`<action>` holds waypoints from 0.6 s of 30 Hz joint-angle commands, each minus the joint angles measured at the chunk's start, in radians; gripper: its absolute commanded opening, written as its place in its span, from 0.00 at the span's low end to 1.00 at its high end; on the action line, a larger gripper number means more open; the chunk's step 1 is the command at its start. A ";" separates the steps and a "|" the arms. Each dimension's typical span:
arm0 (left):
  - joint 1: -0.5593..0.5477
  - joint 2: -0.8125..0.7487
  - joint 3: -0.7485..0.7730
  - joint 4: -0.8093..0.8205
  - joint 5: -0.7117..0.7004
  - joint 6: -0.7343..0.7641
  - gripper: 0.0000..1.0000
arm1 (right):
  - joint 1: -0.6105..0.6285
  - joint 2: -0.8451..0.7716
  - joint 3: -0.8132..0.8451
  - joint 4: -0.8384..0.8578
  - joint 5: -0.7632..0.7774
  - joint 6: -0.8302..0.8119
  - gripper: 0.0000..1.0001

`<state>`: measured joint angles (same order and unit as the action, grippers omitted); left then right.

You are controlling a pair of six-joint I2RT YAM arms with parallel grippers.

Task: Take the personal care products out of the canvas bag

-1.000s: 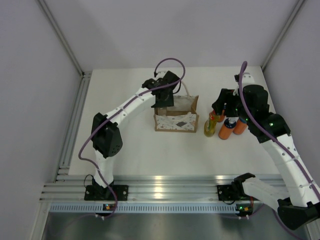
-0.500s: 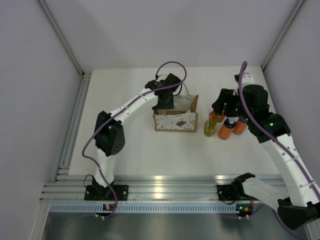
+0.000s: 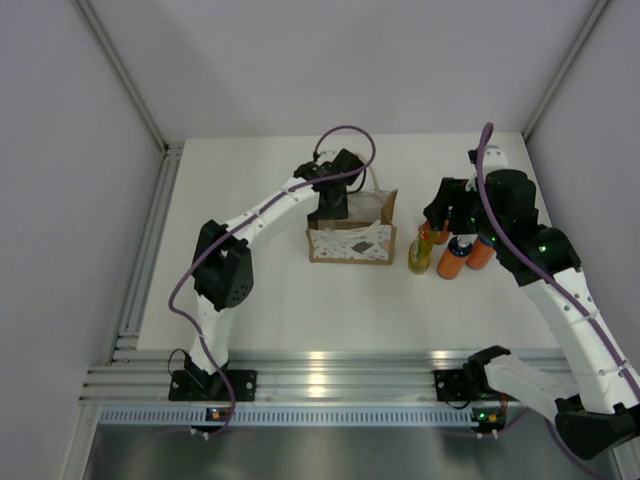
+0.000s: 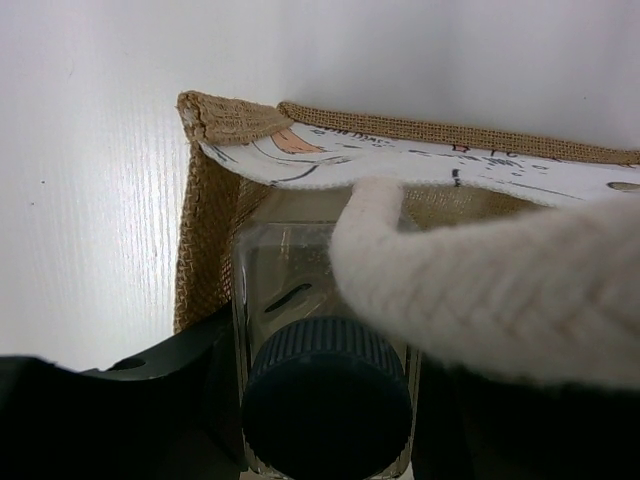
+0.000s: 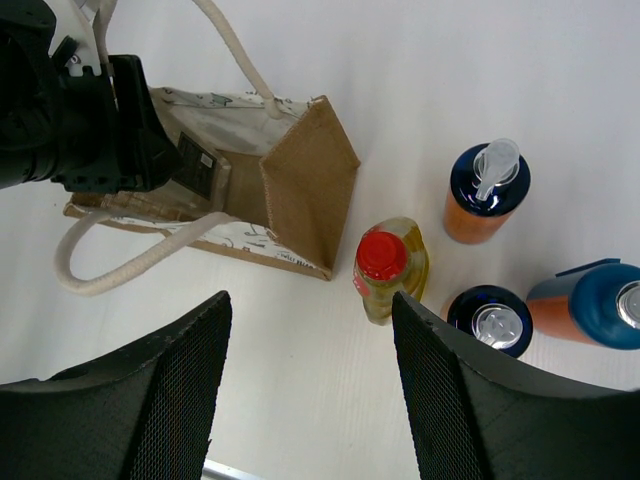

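Note:
The canvas bag [image 3: 350, 243] stands upright mid-table, tan with a white patterned front. My left gripper [image 3: 330, 205] reaches down into its open top. In the left wrist view a clear bottle [image 4: 290, 270] with a dark ribbed cap sits inside the bag [image 4: 210, 230], and my left gripper [image 4: 322, 360] has a finger pressed on each side of it. Right of the bag stand a yellow-green bottle with a red cap [image 5: 390, 265] and three orange bottles [image 5: 485, 190] [image 5: 490, 320] [image 5: 585, 305]. My right gripper [image 5: 308, 300] hovers open and empty beside them.
A cream rope handle [image 4: 480, 290] drapes across the bag's mouth right over the clear bottle; the other handle [image 5: 130, 265] arches over the bag's front rim. White walls enclose the table, and a metal rail [image 3: 320, 380] runs along the near edge.
My left gripper has moved down into the bag and its jaws have narrowed onto the clear bottle. The right arm and the bottles outside the bag have not moved.

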<state>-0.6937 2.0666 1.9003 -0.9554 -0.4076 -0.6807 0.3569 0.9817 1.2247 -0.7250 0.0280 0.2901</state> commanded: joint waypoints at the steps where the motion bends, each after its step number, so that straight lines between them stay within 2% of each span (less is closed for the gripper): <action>1: 0.003 0.007 0.002 0.003 0.009 -0.008 0.20 | -0.013 -0.006 0.007 0.007 -0.005 -0.009 0.63; 3: 0.003 -0.005 0.005 0.007 0.007 -0.010 0.14 | -0.013 -0.008 0.007 0.007 -0.005 -0.011 0.63; 6: 0.003 -0.014 0.028 0.006 0.006 0.006 0.00 | -0.013 -0.002 0.012 0.009 -0.002 -0.012 0.63; 18: 0.003 -0.100 0.131 0.007 0.036 0.047 0.00 | -0.013 0.009 0.018 0.019 -0.002 -0.016 0.63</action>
<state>-0.6933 2.0666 1.9469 -0.9825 -0.3576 -0.6575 0.3569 0.9924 1.2247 -0.7246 0.0284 0.2882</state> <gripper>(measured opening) 0.542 0.633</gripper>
